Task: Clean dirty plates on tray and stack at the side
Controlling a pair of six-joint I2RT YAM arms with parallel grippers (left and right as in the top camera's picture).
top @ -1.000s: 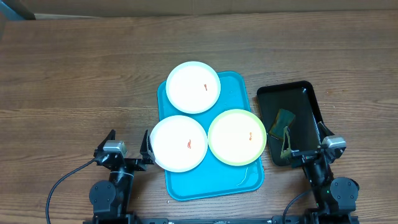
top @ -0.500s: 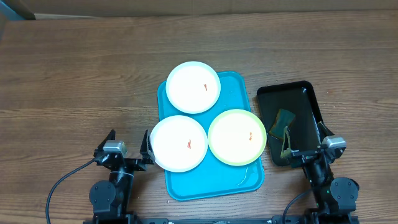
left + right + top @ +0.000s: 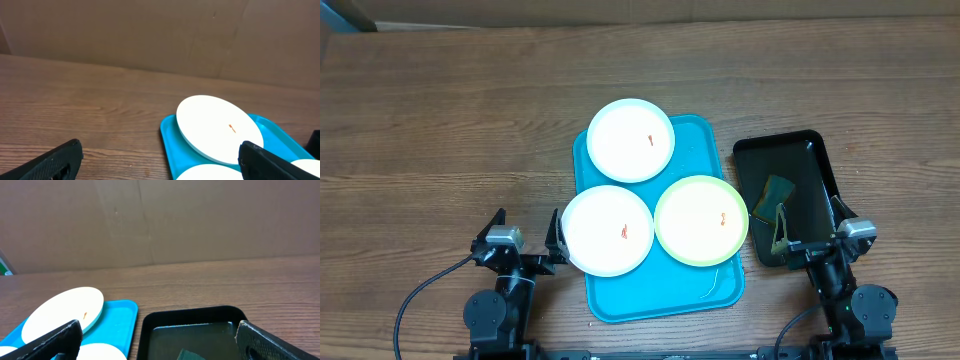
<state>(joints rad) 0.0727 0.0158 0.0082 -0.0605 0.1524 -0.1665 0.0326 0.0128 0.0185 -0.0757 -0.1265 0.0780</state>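
The turquoise tray (image 3: 665,292) lies at the table's middle with three plates on it. A white plate (image 3: 631,140) with a red speck sits at its far end, overhanging the rim. A second white plate (image 3: 608,230) with a red smear overhangs the near left edge. A yellow-green rimmed plate (image 3: 701,220) with an orange smear sits near right. My left gripper (image 3: 528,230) is open and empty, just left of the near white plate. My right gripper (image 3: 810,225) is open and empty over the near end of a black tray. The left wrist view shows the far plate (image 3: 220,127) and the tray (image 3: 172,145).
The black tray (image 3: 820,150) stands right of the turquoise tray, holding liquid and a dark green sponge (image 3: 776,190). It also shows in the right wrist view (image 3: 195,316). A brown cardboard wall runs along the table's far edge (image 3: 150,35).
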